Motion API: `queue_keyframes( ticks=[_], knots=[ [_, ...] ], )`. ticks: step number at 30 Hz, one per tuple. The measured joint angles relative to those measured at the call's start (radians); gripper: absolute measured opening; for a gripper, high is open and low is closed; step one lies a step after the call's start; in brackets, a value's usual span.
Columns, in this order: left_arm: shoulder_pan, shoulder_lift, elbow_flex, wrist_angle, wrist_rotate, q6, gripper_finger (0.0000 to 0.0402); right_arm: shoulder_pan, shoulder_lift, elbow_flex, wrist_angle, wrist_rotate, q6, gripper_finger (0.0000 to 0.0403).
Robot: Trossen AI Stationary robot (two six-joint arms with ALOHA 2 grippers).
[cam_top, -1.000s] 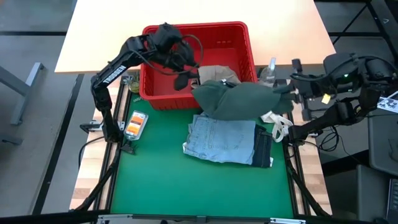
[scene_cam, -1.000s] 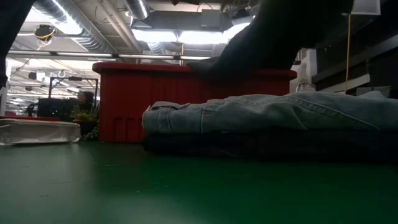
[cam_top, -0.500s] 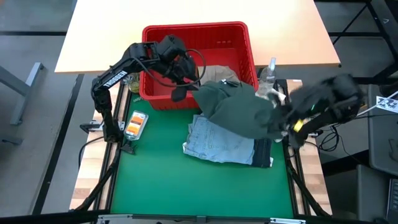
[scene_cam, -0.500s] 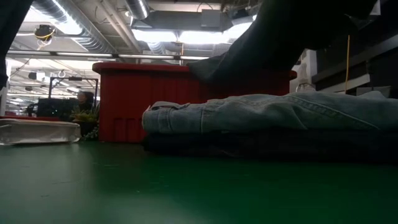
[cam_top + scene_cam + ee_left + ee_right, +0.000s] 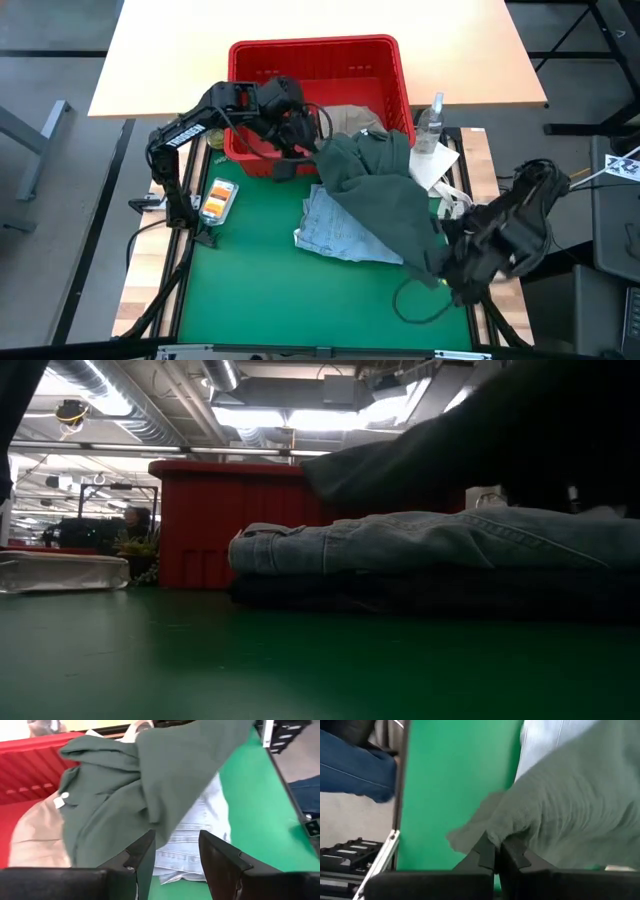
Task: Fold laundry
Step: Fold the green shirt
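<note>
My right end effector [image 5: 497, 851] is pinching the dark olive green piece [image 5: 385, 195]. Left end effector [image 5: 176, 851] is spread, w/ light blue denim [image 5: 200, 837] just ahead.

Ceiling ducts [image 5: 150, 405] and bright strip lights [image 5: 300, 418] overhead. Pale wooden counter [image 5: 180, 50] on grey floor [image 5: 50, 200]. Green mat [image 5: 270, 290] covers work area.

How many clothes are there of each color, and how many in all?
Green: 1, the green top
Light blue: 1, the denim
Beige: 1, the beige piece in the basket
Dark navy: 1, the dark jeans under the denim
Total: 4
</note>
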Motion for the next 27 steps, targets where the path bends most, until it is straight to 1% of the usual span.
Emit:
queue_keyframes(
  ticks=[3,7,11,14,17,19,23,25,27],
  knots=[
    [-0.037,0.000,0.000,0.000,0.000,-0.032,0.0141,0.057,0.000,-0.107,0.033,-0.001,0.107,0.0003],
    [-0.094,0.000,0.000,0.000,-0.003,-0.080,0.0138,0.111,0.000,-0.224,0.134,-0.030,0.189,0.0003],
    [-0.162,0.000,0.000,-0.004,-0.002,-0.123,0.0134,0.138,0.000,-0.320,0.299,-0.068,0.201,0.0003],
    [-0.219,0.000,-0.013,-0.013,-0.005,-0.128,0.0131,0.150,0.000,-0.381,0.426,-0.081,0.202,0.0003],
    [-0.276,0.002,-0.042,-0.011,-0.006,-0.143,0.0129,0.148,0.000,-0.422,0.499,-0.087,0.206,0.0003],
    [-0.309,0.003,-0.062,-0.010,-0.010,-0.158,0.0128,0.148,0.000,-0.437,0.524,-0.087,0.241,0.0003],
    [-0.363,0.001,-0.121,-0.008,-0.055,-0.153,0.0128,0.147,0.000,-0.439,0.522,-0.089,0.282,0.0006],
    [-0.382,0.002,-0.148,-0.007,-0.087,-0.153,0.0128,0.146,0.000,-0.439,0.524,-0.093,0.284,0.0019],
    [-0.396,0.001,-0.182,0.006,-0.106,-0.154,0.0128,0.147,0.000,-0.439,0.524,-0.107,0.284,0.0042]
  ],
)
